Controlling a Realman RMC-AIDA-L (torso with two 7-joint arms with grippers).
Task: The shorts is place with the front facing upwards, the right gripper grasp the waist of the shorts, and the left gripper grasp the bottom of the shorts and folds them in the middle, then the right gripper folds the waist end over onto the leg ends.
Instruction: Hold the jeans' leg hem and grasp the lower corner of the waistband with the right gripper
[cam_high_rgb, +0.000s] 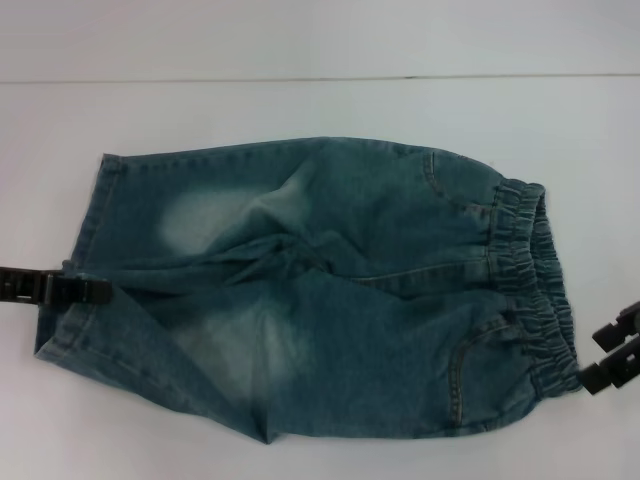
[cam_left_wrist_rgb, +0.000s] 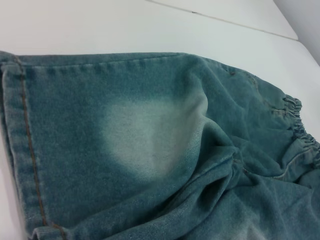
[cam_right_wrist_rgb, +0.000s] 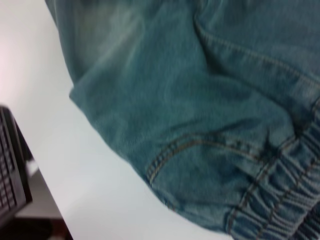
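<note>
The denim shorts (cam_high_rgb: 330, 290) lie flat on the white table (cam_high_rgb: 300, 100). Their ruffled waist (cam_high_rgb: 530, 280) is at the right and the leg ends (cam_high_rgb: 85, 240) at the left. My left gripper (cam_high_rgb: 95, 291) reaches in from the left edge and grips the hem where the two legs meet. At the waist's near corner my right gripper (cam_high_rgb: 605, 352) stands open, its lower finger almost touching the band. The left wrist view shows the stitched leg hem (cam_left_wrist_rgb: 20, 150) up close and the waist (cam_left_wrist_rgb: 300, 125) farther off. The right wrist view shows the waist (cam_right_wrist_rgb: 280, 200) and a pocket seam.
The white table extends beyond the shorts on the far side and at both ends. In the right wrist view a black ribbed object (cam_right_wrist_rgb: 10, 165) sits below the table's edge.
</note>
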